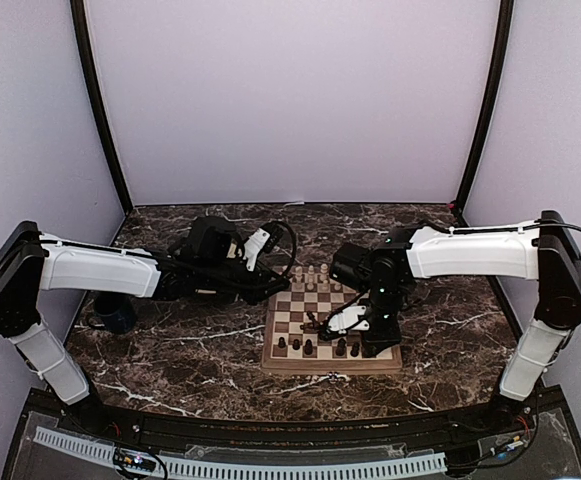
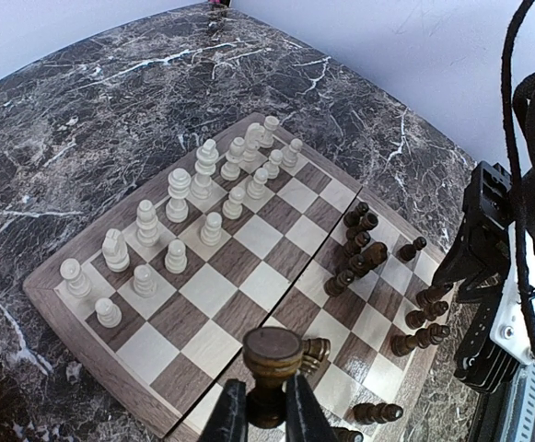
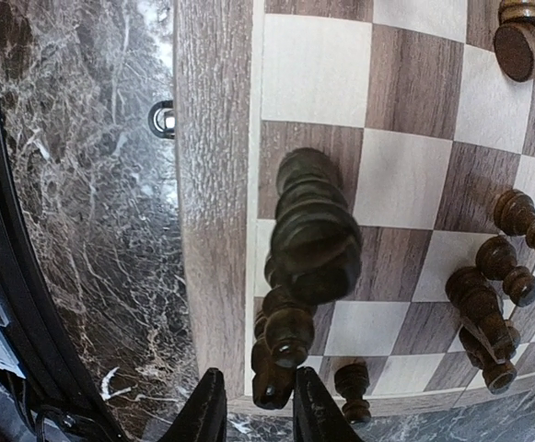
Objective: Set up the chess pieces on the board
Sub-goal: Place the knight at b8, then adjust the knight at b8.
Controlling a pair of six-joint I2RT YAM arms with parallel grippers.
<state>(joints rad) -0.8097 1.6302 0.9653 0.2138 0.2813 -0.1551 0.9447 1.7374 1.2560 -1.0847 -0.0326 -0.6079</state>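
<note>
The board [image 1: 282, 345] lies on the marble table between my arms. Pale chess pieces [image 2: 184, 221] stand in two rows along its left side in the left wrist view. Dark chess pieces [image 2: 359, 253] cluster on the opposite side, some standing and some lying over. My left gripper [image 2: 267, 391] is shut on a dark piece [image 2: 272, 354], held above the board's near edge with its round base toward the camera. My right gripper [image 3: 260, 391] is open low over the board's corner. A dark piece [image 3: 274, 382] stands between its fingers with a gap on the left, and taller dark pieces [image 3: 313, 235] stand just beyond.
A dark mug [image 1: 115, 315] sits on the table under my left arm. A small metal ring [image 3: 161, 118] lies beside the board's tan border [image 3: 214, 184]. My right arm's black wrist [image 2: 488, 267] hangs over the board's dark-piece side. Pale walls close in the table.
</note>
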